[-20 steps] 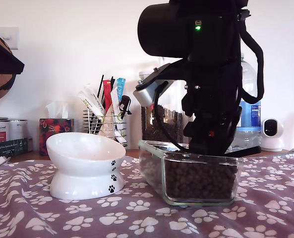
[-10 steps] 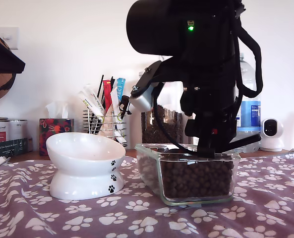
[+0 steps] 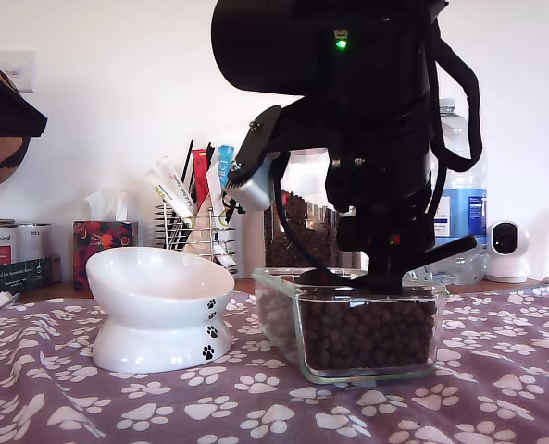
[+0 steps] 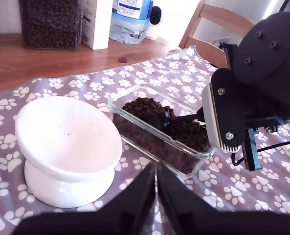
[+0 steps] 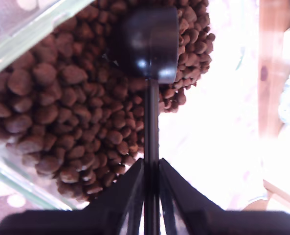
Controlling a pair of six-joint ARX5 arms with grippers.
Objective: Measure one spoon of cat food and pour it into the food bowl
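Black plastic handle of the spoon (image 5: 151,127) is clamped between the closed fingers (image 5: 176,196) of my second gripper (image 5: 151,169). The spoon's cup lies on the cat food (image 5: 61,107) inside the clear glass dish (image 3: 362,324). My first gripper (image 4: 157,183), fingers pressed together and holding nothing, hovers near the empty white food bowl (image 4: 61,142), which stands beside the dish on the paw-print cloth (image 3: 255,407).
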